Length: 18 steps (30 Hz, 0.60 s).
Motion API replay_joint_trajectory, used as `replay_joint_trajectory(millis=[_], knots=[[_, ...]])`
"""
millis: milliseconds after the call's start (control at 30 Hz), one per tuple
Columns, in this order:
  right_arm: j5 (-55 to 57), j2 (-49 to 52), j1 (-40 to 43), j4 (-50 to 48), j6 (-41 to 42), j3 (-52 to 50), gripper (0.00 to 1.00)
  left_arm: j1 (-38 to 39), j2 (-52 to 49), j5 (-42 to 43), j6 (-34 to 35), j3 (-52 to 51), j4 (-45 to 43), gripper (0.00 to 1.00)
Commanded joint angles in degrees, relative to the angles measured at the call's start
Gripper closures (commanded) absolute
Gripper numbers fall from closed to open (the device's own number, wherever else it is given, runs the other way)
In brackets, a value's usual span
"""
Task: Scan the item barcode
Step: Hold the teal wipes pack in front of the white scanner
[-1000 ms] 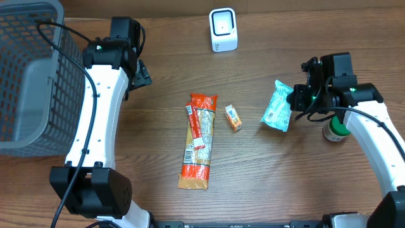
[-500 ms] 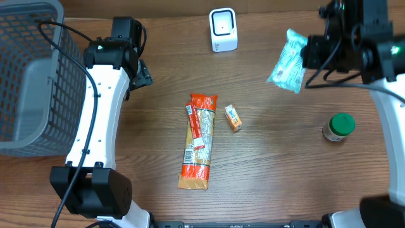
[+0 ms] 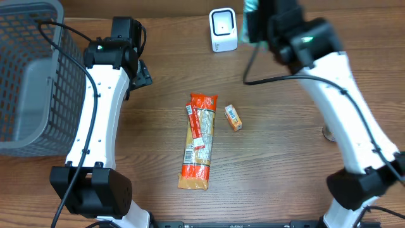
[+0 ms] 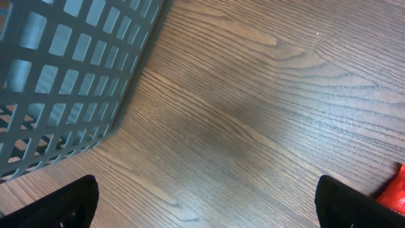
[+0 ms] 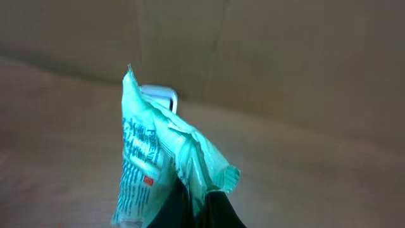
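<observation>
Right hand (image 5: 193,201) is clamping on the lower corner of the crinkly teal plastic pouch (image 5: 152,158), holding it upright at the lower middle of the wrist view, its long axis running up the frame. Straight ahead, the small white boxy scanner (image 5: 163,94) is peeking out just behind the pouch's top, so this arm is plainly the nearer. Left hand (image 4: 202,202) is hanging with fingers wide apart over the wood-grain table (image 4: 253,114), beside the grey mesh basket (image 4: 63,76).

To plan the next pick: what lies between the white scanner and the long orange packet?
Nothing: bare table between scanner and packet, overhead view.
</observation>
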<state>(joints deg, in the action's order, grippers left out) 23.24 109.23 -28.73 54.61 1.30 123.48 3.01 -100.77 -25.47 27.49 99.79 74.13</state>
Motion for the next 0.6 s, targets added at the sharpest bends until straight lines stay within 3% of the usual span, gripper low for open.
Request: replay_joint_trajectory(millis=[0,333,567], knots=[[13.6,4.0,-3.4,-6.4,-9.5,-0.4,0.96,0.4,0.4,0.1,0.2,0.7,-0.1,0.00],[31.2,21.5,-7.7,-41.7,-35.0,-0.4,0.96,0.4,0.4,0.1,0.2,0.7,-0.1,0.00],[34.6,31.3,-7.5,-60.1,-37.8,-0.4,0.96,0.4,0.4,0.1,0.2,0.7,-0.1,0.00]])
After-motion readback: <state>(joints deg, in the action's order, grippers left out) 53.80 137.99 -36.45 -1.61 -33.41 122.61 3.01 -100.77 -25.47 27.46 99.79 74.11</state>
